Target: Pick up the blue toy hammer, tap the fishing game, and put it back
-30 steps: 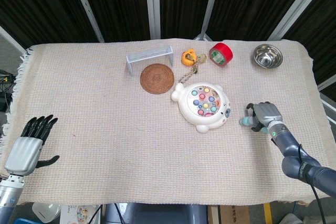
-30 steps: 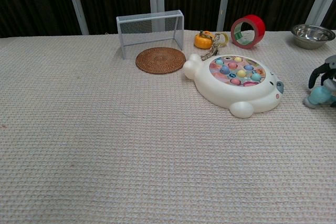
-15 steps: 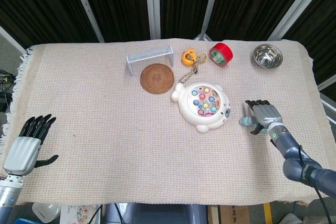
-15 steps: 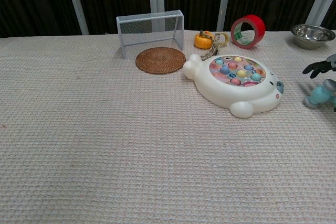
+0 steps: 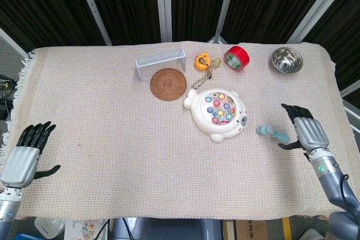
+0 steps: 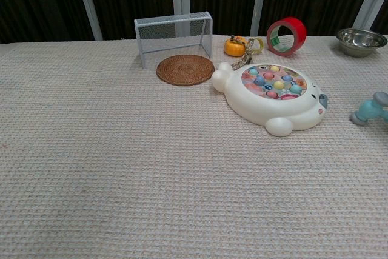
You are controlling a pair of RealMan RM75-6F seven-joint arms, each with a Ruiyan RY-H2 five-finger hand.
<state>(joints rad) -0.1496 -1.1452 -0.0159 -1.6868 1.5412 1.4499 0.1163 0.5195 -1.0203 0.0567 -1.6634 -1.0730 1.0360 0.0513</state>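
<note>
Blue toy hammer [image 5: 274, 133] lies on the table [image 5: 101, 111] just right of the fishing game [image 5: 217, 114], just released. Beside it, the right hand [image 5: 306, 132] is released, fingers spread, holding nothing. Near the table's left edge, the left hand [image 5: 23, 154] is likewise empty and spread.

The chest view's right edge cuts off the pale blue plastic toy hammer [image 6: 370, 110], leaving only its head end showing, and clips the small steel bowl [image 6: 361, 40]. Neither robot hand appears there. The head view's lower edge cuts both forearms.
</note>
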